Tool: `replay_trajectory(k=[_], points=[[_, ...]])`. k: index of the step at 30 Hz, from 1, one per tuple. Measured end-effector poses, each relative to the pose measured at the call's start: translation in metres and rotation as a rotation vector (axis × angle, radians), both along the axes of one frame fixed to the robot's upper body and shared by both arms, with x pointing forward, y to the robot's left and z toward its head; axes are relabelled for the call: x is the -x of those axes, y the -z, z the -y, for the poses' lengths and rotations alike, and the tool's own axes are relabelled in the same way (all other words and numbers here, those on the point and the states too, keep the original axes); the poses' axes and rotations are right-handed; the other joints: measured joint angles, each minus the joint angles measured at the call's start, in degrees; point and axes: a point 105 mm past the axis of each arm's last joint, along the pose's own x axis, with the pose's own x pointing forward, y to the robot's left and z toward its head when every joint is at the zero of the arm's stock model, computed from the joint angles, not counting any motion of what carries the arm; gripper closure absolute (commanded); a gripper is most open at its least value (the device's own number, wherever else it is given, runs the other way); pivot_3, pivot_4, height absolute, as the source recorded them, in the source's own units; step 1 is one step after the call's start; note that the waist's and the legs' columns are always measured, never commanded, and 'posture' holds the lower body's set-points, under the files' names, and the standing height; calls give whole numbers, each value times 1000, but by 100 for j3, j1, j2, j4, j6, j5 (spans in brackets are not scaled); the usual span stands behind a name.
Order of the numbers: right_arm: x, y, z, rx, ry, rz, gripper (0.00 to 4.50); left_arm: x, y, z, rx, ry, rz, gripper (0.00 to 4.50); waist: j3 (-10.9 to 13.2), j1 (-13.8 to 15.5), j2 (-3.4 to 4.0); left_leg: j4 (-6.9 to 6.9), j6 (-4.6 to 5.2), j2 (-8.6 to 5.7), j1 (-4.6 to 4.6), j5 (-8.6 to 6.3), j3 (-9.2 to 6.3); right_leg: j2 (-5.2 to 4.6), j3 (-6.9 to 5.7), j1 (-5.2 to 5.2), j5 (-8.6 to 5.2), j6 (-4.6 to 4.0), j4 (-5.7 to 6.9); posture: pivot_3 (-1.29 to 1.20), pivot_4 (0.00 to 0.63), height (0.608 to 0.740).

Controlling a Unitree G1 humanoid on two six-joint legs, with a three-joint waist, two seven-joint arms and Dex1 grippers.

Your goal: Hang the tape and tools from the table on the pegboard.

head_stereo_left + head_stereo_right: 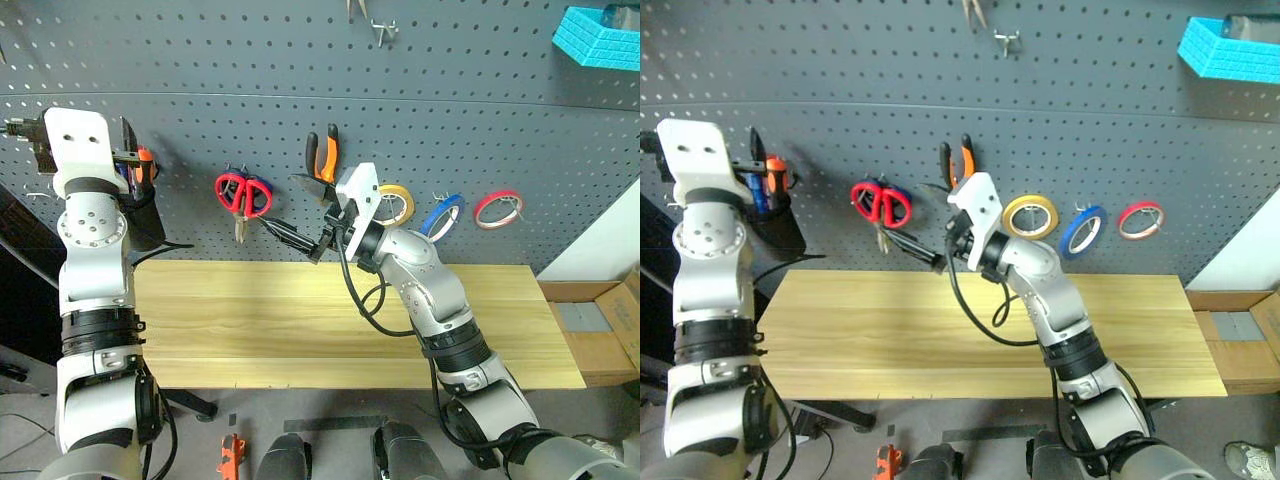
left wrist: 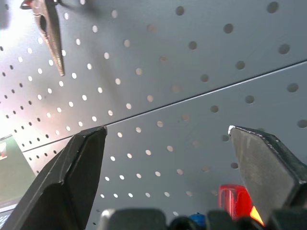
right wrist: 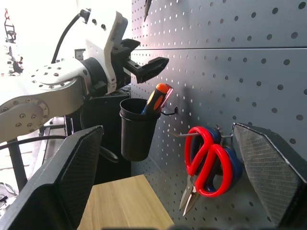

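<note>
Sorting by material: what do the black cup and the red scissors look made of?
Cup: probably plastic; matte black, smooth moulded wall, dull sheen. Red scissors: glossy red handles, likely plastic; bare grey blades, apparently metal.

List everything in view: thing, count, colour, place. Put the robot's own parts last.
pegboard: one, dark grey, behind the table
table: one, light wood, below the pegboard
scissors: one red-handled pair over a blue-handled pair, hanging on the pegboard left of centre
pliers: one, orange-and-black handles, hanging right of the scissors
bare-metal pliers: one, hanging high on the pegboard
screwdriver: one, orange-and-black handle, standing in the cup
cup: one, black, hung on the pegboard's left part
yellow tape roll: one, on the pegboard
blue tape roll: one, right of the yellow
red tape roll: one, right of the blue
basket: one, light blue, upper right
left hand: open, above the cup
right hand: open, near the scissors
</note>
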Motion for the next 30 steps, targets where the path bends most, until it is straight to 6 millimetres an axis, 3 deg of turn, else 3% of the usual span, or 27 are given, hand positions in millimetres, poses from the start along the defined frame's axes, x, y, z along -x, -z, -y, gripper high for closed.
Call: replay_trajectory(k=[4,8,12,16,21,25,30], points=[[-1,9,9,19,19,-13,0,5,-2,9,61,62,41,30,-7,7,-9,0,-2,2,-6,1,-1,-4,-1,-1,0,0,-3,11,99,740],[6,21,29,75,22,9,0,22,-7,41,51,228,84,30,-13,5,-15,0,-13,4,-13,7,5,-15,4,-4,0,0,-9,16,99,740],[19,55,60,170,33,-43,0,49,5,75,21,339,40,30,-33,8,-13,-3,7,10,-11,-4,13,-17,11,-4,-1,1,-12,19,94,740],[26,82,78,208,113,-132,0,71,46,116,81,455,-77,30,-59,5,-12,-2,13,11,6,-5,24,-12,18,8,0,0,-6,23,85,740],[16,118,101,291,367,-235,0,83,122,153,225,567,-322,30,-81,18,4,-10,16,21,160,-5,37,23,11,173,-16,-17,-32,-13,64,740],[8,141,118,335,544,-298,0,70,181,153,396,511,-537,30,-108,19,7,-6,36,26,201,9,39,46,15,217,-33,2,-31,-36,50,740],[-5,161,159,335,812,-401,0,48,208,151,514,481,-643,30,-207,-8,16,-7,40,26,202,13,36,51,21,224,-26,10,-36,-96,36,740]])
